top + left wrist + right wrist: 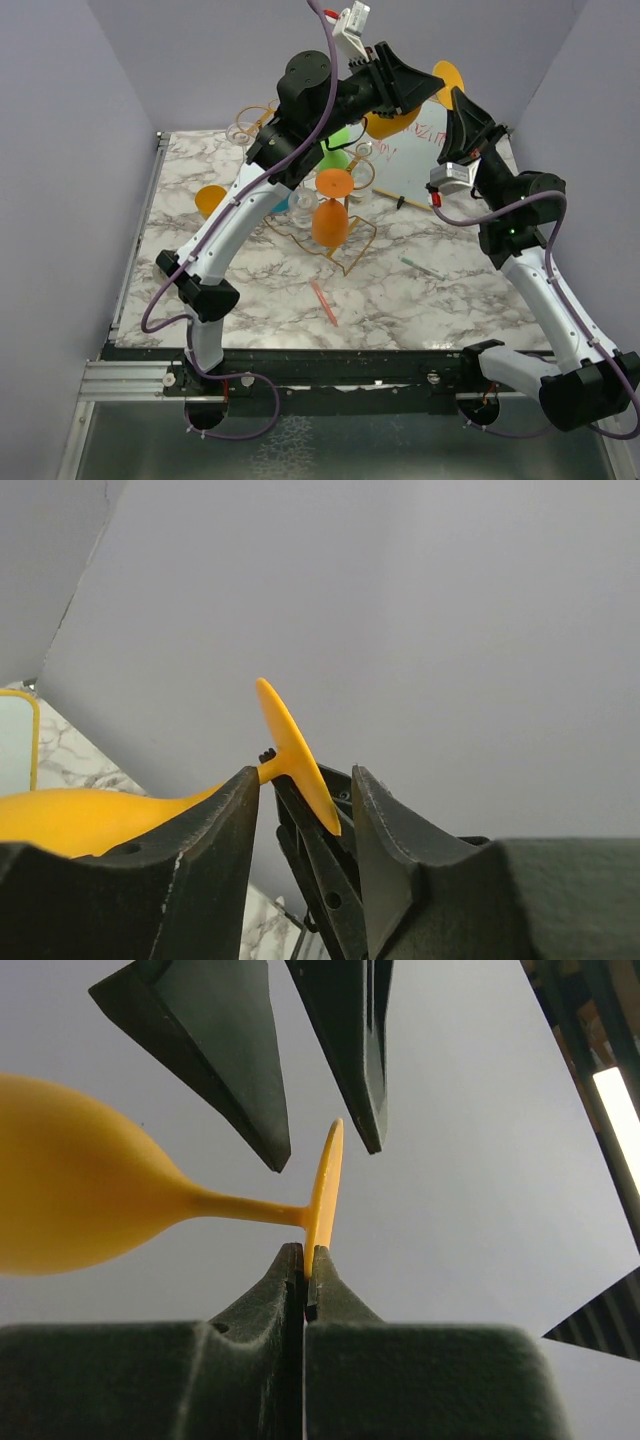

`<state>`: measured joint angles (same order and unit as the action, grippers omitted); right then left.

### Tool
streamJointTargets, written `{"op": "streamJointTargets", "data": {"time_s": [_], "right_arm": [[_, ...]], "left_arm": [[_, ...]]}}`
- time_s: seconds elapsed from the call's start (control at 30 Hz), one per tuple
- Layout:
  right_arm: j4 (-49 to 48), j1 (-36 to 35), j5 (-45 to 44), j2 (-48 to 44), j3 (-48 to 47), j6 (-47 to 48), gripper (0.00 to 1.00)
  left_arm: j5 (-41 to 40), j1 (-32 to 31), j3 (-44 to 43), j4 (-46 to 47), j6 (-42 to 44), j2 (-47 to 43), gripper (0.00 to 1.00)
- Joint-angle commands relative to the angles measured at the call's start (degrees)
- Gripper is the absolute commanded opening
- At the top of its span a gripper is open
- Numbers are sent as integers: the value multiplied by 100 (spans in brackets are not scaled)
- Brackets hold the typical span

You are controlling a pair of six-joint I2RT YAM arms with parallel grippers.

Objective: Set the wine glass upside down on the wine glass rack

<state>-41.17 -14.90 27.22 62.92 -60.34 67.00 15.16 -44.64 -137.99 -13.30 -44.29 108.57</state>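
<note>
The right gripper (305, 1260) has its jaws closed on the foot rim of the yellow glass (90, 1190), which lies sideways in mid-air beyond the rack (356, 250). The left gripper (305, 773) has jaws part-open, straddling the foot.

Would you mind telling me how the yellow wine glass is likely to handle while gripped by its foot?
The yellow wine glass looks like opaque plastic, so probably light and not very fragile. The right gripper pinches only the thin foot, bowl sticking out sideways, so it may pivot or slip. The slender stem might flex slightly.
</note>
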Motion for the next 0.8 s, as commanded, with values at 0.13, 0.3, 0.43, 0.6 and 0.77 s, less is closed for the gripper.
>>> {"op": "streamJointTargets", "data": {"time_s": [0.13,0.3,0.43,0.6,0.77], "right_arm": [[346,-13,297,-5,-209,978,1],[261,-14,299,-55,-196,598,3],[-241,-13,320,-104,11,207,30],[-243,-13,371,-130,97,118,57],[-191,-13,405,-156,152,118,61]], "left_arm": [[-36,-62,-191,-171,18,192,26],[53,-54,-312,-141,73,214,0],[88,-65,-309,32,149,107,0],[-52,-65,-71,422,261,-183,0],[-341,-57,139,656,449,-424,0]]}}
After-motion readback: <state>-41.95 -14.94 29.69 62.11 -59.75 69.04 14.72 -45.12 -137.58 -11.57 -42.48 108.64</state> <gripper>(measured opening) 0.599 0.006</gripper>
